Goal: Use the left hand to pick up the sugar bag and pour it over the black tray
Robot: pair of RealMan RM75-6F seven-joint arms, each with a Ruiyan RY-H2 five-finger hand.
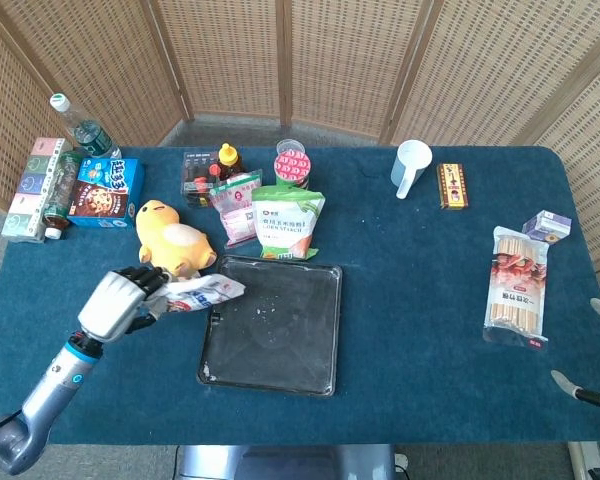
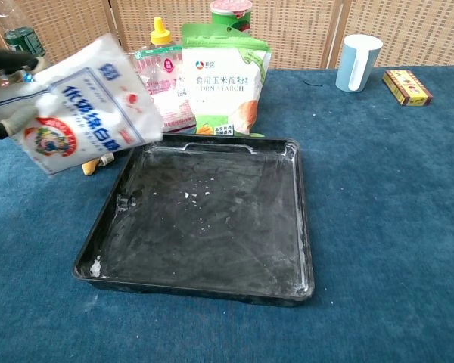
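While the left hand (image 1: 120, 301) grips the sugar bag (image 2: 79, 113), "CORN STARCH" reads behind.

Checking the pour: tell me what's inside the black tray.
Inside the black tray lie scattered white grains near its middle and white residue along the edges. The sugar bag, held by the left hand, covers part of the back left inside.

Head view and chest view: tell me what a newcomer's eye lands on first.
First, the left hand at the table's near left, holding the white sugar bag tilted in the air beside the left edge of the black tray. The tray sits mid-table with scattered white grains on its floor. Behind it stand a corn starch bag and a yellow plush duck.
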